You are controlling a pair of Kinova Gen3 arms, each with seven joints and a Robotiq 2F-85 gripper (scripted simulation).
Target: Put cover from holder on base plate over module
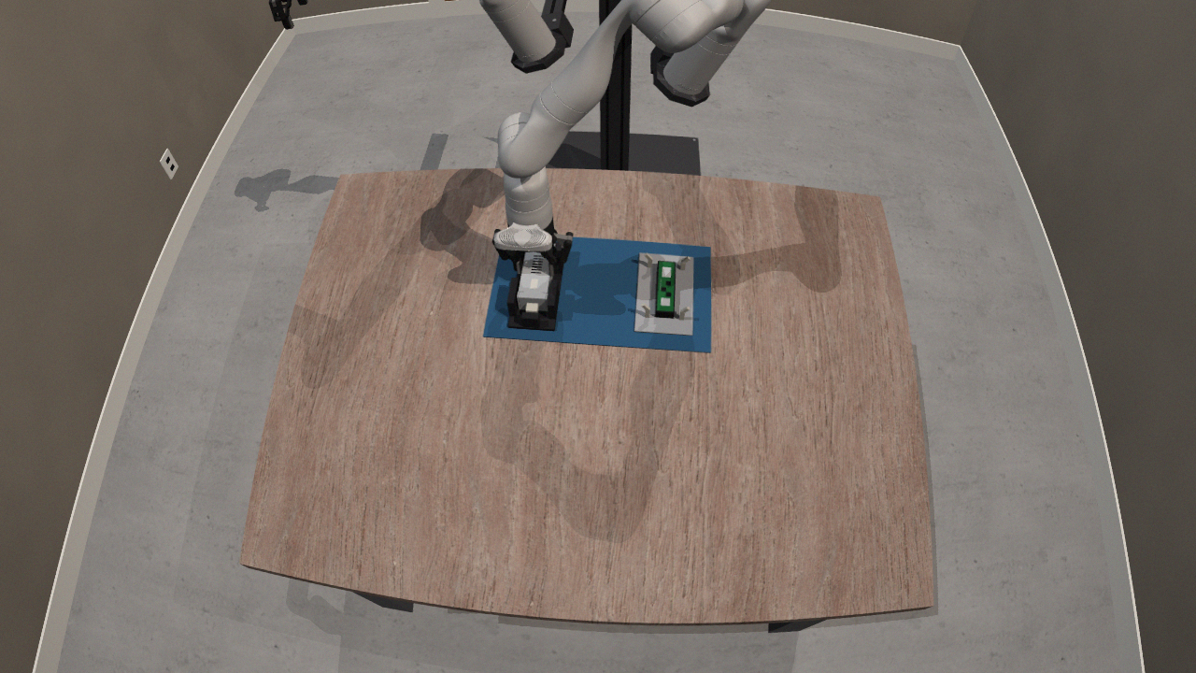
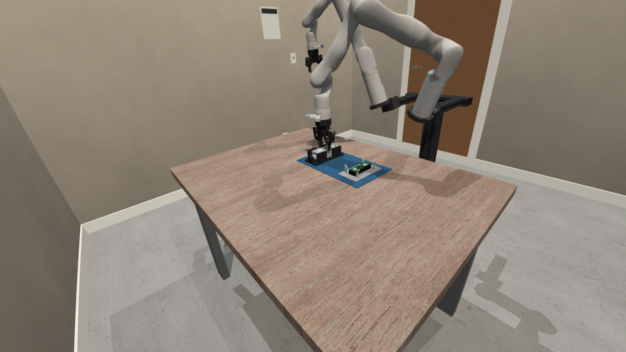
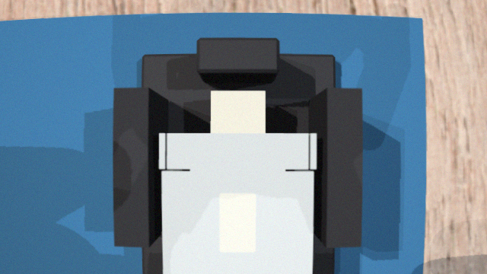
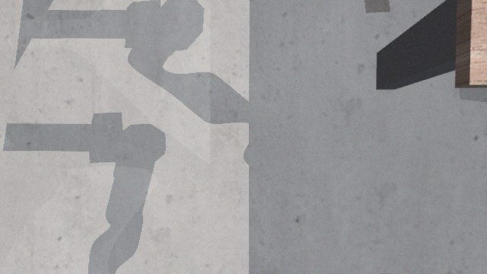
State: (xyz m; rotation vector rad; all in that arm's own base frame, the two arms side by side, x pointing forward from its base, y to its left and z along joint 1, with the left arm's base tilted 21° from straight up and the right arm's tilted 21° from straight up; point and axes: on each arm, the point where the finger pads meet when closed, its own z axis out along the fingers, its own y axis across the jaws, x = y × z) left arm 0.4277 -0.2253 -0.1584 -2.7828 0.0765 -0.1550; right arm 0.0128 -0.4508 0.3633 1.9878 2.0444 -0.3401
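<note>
The top view is looking steeply down from above on the surface [image 1: 585,418] [image 2: 341,227]; the exterior view is facing it obliquely from beyond a corner, sharing the blue mat [image 1: 598,326] [image 2: 332,171] [image 3: 49,76]. The left wrist view is peering down close; the right wrist view is facing mostly floor [image 4: 323,171].

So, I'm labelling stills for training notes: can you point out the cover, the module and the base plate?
Cover [image 1: 526,294] [image 2: 318,150] [image 3: 198,183]: top, exterior, left wrist; its top face.
Module [image 1: 665,288] [image 2: 359,167]: top, exterior; its green top.
Base plate [image 1: 645,288] [image 2: 367,174]: top, exterior; bare surface.
</note>
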